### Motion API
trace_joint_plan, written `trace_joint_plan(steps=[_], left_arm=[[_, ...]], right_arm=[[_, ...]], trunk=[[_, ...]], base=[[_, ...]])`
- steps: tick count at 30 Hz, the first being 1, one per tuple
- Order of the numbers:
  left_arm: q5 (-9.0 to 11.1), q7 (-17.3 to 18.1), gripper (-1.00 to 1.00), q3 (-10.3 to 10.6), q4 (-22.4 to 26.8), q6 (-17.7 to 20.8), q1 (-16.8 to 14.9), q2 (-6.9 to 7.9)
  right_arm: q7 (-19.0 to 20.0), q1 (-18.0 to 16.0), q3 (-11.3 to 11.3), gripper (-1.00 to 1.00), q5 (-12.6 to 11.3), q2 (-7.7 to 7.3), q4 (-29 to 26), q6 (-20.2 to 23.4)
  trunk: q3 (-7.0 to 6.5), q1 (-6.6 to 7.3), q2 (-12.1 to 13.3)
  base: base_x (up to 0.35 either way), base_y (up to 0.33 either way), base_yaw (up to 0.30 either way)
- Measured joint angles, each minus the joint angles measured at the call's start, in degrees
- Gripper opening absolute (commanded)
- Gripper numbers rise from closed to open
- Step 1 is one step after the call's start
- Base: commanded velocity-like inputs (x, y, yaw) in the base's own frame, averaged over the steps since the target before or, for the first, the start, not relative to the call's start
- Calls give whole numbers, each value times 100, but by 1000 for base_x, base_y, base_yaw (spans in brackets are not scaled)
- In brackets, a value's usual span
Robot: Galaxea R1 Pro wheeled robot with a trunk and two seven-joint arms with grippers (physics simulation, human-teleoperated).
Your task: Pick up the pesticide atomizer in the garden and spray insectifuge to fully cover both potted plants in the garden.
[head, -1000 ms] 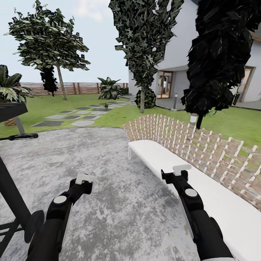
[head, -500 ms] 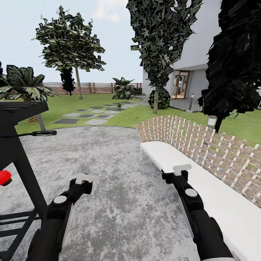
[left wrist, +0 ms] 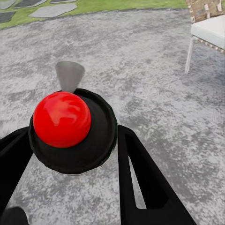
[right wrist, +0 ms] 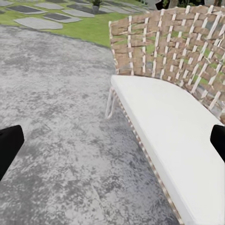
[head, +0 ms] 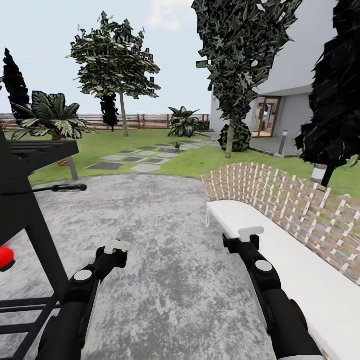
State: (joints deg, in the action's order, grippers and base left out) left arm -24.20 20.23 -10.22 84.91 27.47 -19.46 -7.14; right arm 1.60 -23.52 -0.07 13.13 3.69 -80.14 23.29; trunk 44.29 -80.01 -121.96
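The pesticide atomizer is in my left gripper. One small potted plant (head: 176, 145) stands far off among the stepping stones (head: 145, 168) on the lawn; it is also at the far edge of the right wrist view (right wrist: 96, 3). I cannot make out insectifuge on it from here. My left gripper (head: 116, 246) and right gripper (head: 251, 232) hang low over the grey paved patio (head: 160, 215), the right one open and empty. In the right wrist view the right gripper (right wrist: 112, 140) has its dark fingers (right wrist: 9, 145) wide apart over the paving and the bench.
A white bench (head: 280, 250) with a woven back (head: 280, 195) runs along the right. A black metal stand (head: 30, 220) with a red knob (head: 5, 257) is close on the left. Trees, bollard lamps (head: 318, 172) and a fence (head: 150, 121) lie beyond.
The camera has swung left, so the whole scene has slid right. The black stand's red knob has come into view. Both arms hold the same pose.
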Motion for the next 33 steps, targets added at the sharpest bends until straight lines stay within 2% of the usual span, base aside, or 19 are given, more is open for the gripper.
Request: trace_joint_plan(steps=[9,22,33], left_arm=[[-2,0,-100,0,0,-1,0,0],[-2,0,-100,2,0,-1,1,1],[0,1,-100,2,1,1,1,0]], right_arm=[[2,0,-1,100,-1,0,-1,-1],[0,-1,-1,100,-1,0,4,0],[4,-1,-1,100,0,-1,5,-2]], trunk=[[0,0,0],[0,-1,0],[0,-4,0]], base=[[335,-28,29],[275,-182,244],[54,-39,228]])
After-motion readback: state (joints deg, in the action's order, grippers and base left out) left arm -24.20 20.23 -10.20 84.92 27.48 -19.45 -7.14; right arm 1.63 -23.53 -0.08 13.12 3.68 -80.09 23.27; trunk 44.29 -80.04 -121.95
